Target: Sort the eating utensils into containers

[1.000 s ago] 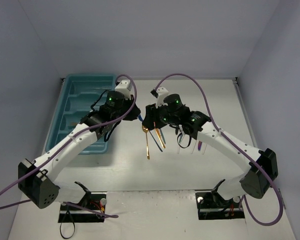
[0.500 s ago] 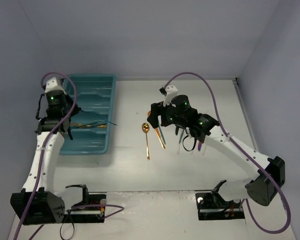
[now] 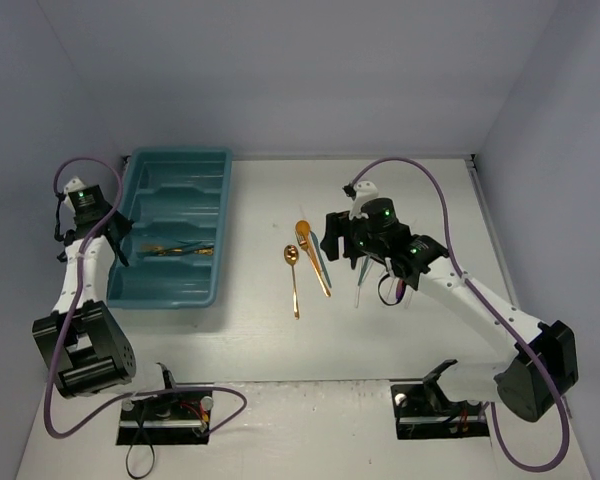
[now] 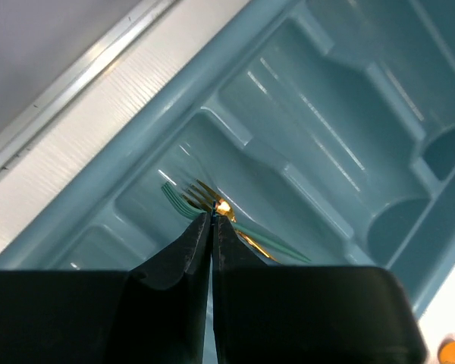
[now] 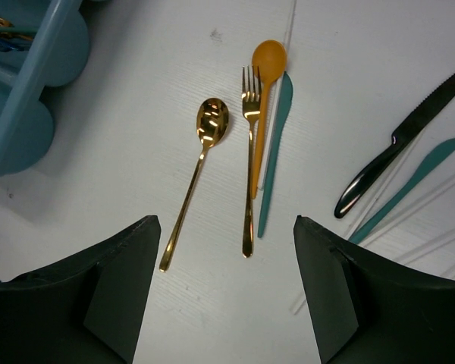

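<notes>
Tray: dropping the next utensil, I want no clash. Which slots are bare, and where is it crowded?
Only one tray slot holds forks; the others look bare. The table strip between tray and gold spoon is free. Crowded: gold fork, orange spoon and teal knife packed together, black knife nearby.

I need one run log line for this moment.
left gripper: shut, facing tray | right gripper: open, near gold spoon | tray: holds forks

Closed fingers [image 4: 212, 250] hang over the teal tray [image 4: 349, 152], forks [image 4: 201, 199] lying inside.
</notes>
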